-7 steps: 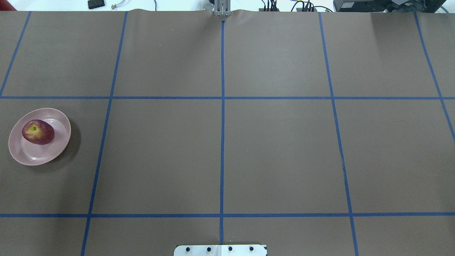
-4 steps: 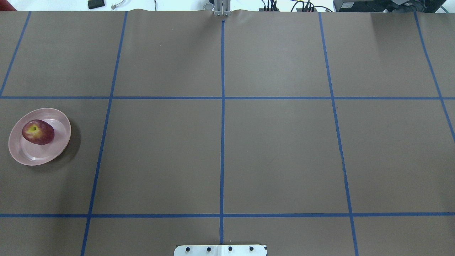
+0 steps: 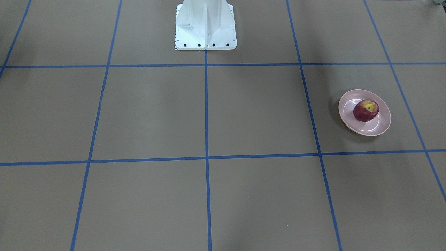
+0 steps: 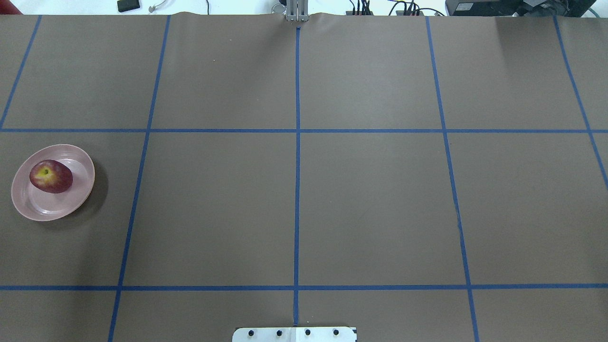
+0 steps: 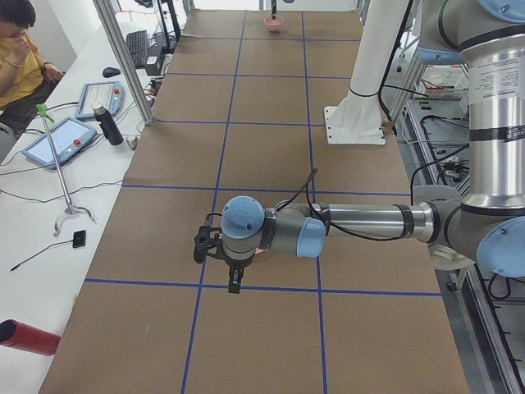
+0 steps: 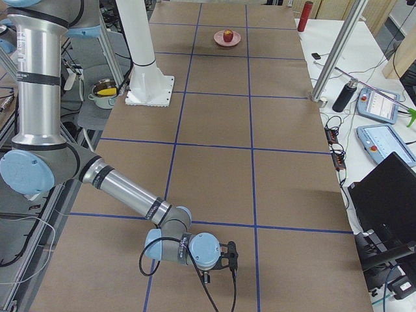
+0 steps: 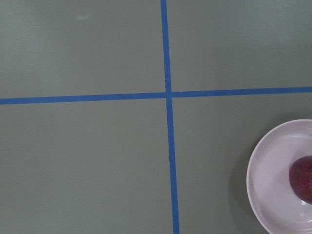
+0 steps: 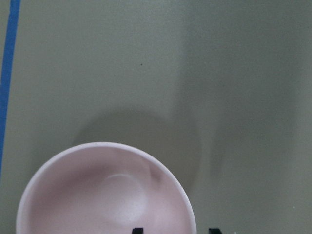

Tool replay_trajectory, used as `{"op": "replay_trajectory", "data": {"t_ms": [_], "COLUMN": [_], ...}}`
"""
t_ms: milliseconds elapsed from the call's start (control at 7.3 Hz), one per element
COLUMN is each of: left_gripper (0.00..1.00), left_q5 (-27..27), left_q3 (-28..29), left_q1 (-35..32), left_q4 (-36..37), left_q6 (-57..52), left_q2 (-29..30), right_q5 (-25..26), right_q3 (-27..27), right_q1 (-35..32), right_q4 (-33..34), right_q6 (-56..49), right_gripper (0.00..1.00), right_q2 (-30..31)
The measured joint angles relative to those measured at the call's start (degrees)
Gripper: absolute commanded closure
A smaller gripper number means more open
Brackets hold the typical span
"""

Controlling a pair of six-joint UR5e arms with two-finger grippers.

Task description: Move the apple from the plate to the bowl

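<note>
The dark red apple (image 4: 51, 176) lies on the pale pink plate (image 4: 71, 204) at the table's left side; both also show in the front view, apple (image 3: 366, 110) and plate (image 3: 378, 127). The left wrist view has the plate (image 7: 273, 175) and a part of the apple (image 7: 303, 178) at its lower right edge. The left gripper (image 5: 234, 286) shows only in the exterior left view, and I cannot tell its state. The pink bowl (image 8: 105, 195) lies right under the closing right gripper (image 8: 175, 231). Neither arm shows in the overhead or front view.
Blue tape lines (image 4: 297, 190) divide the brown table cover into squares. The white robot base (image 3: 205, 24) stands at the table's robot-side edge. Tablets, a bottle and cables (image 5: 82, 123) lie on the white bench beside the table, where a person sits.
</note>
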State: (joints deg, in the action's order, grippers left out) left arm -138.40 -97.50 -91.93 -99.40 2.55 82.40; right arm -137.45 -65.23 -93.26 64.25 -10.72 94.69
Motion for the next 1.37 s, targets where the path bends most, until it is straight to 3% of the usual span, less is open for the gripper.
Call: {"op": "replay_trajectory", "data": {"t_ms": [685, 1096, 1370], "left_gripper": [0.02, 0.02, 0.02], "left_q5": [0.0, 0.0, -0.1], "left_q3": [-0.1, -0.3, -0.2], "left_q1": [0.0, 0.0, 0.0], "left_q4": [0.0, 0.0, 0.0], "left_q6": [0.0, 0.1, 0.1], "left_q2": [0.0, 0.0, 0.0], "right_q5": [1.1, -5.5, -7.9], "right_q3": [-1.5, -12.8, -22.9], "right_q1": [0.5, 0.8, 5.4], "right_q4": [0.6, 9.5, 12.3], "right_q6": [1.6, 9.1, 23.9], "right_gripper": [1.00, 1.00, 1.00], "right_q2": [-1.3, -4.1, -5.8]}}
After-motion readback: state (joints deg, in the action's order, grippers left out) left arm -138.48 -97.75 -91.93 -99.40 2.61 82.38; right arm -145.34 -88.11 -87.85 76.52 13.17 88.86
